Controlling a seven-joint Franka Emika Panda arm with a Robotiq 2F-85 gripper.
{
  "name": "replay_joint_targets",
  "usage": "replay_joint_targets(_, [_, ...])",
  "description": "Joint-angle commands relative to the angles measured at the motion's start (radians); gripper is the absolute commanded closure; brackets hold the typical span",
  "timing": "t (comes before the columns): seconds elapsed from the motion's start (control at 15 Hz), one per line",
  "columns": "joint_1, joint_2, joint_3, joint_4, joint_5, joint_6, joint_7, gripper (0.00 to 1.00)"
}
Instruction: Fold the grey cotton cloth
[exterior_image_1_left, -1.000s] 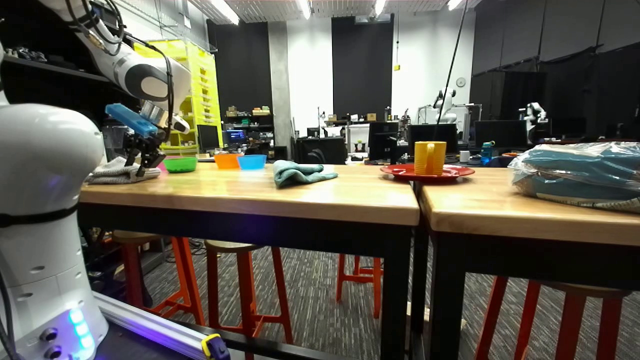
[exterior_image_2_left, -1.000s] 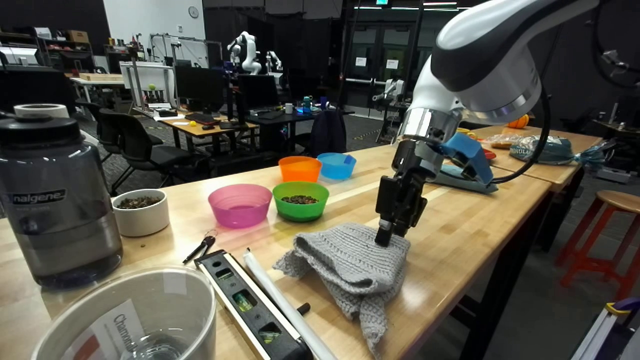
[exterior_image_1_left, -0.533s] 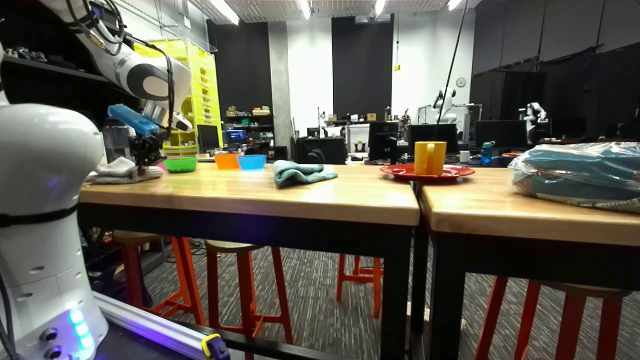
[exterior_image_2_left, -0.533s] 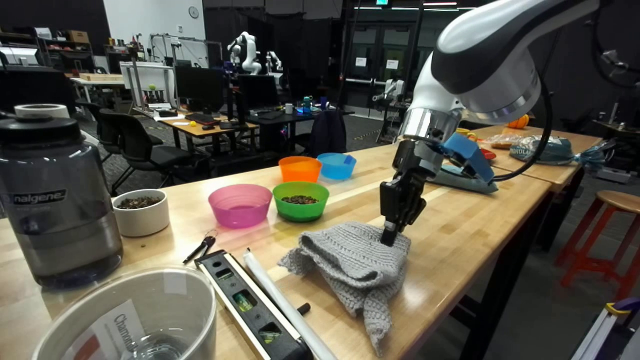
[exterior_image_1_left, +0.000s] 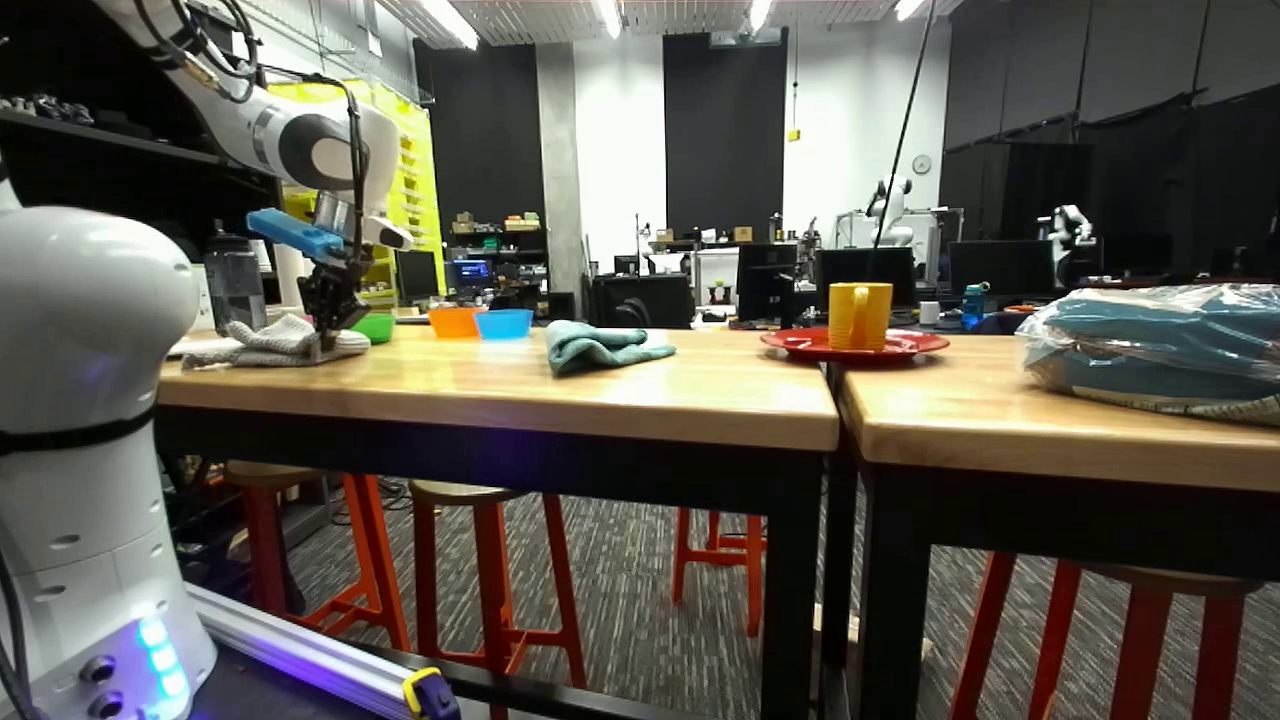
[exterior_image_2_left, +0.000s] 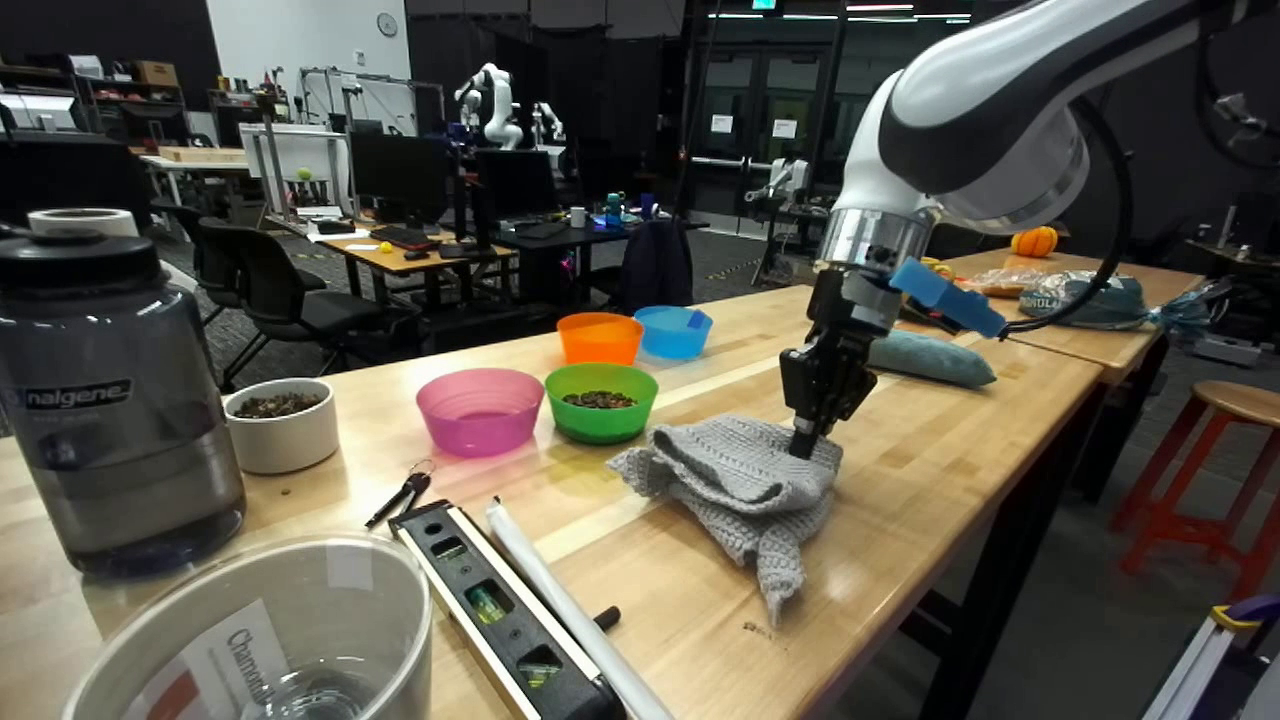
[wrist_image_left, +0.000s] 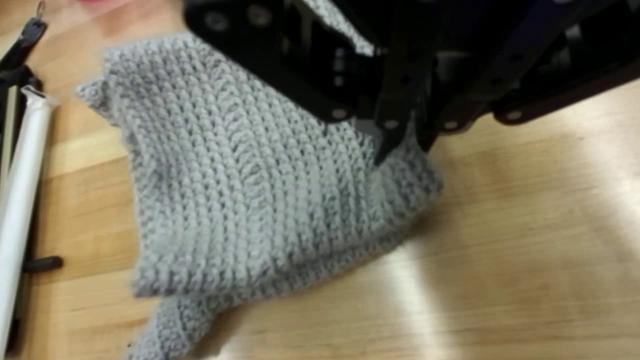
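Grey cloth (exterior_image_2_left: 742, 475) and the gripper (wrist_image_left: 403, 151) clamped on it have shifted closer to the teal cloth (exterior_image_2_left: 932, 358)

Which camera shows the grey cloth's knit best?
The wrist view: the grey cloth fills much of the picture and individual stitches show, though the gripper hides part. Both exterior views show it smaller, with less stitch detail; in an exterior view, the trailing corner, cut off in the wrist view, shows whole.

Both exterior views share table (exterior_image_2_left: 900, 460) and cloth (exterior_image_2_left: 740, 462): low at the long edge (exterior_image_1_left: 500, 412), lengthwise from above; wrist view, close overhead.
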Motion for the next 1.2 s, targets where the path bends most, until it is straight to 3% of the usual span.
replay_joint_targets(0.0, [-0.02, -0.06, -0.008, -0.009, -0.066, -0.013, 0.06, 0.98])
replay_joint_targets(0.2, [-0.012, -0.078, 0.014, -0.008, -0.102, -0.001, 0.098, 0.98])
replay_joint_targets(0.87, [0.067, -0.062, 0.225, 0.026, -0.273, 0.047, 0.337, 0.98])
replay_joint_targets(1.13, [0.065, -0.062, 0.273, 0.056, -0.354, 0.043, 0.428, 0.98])
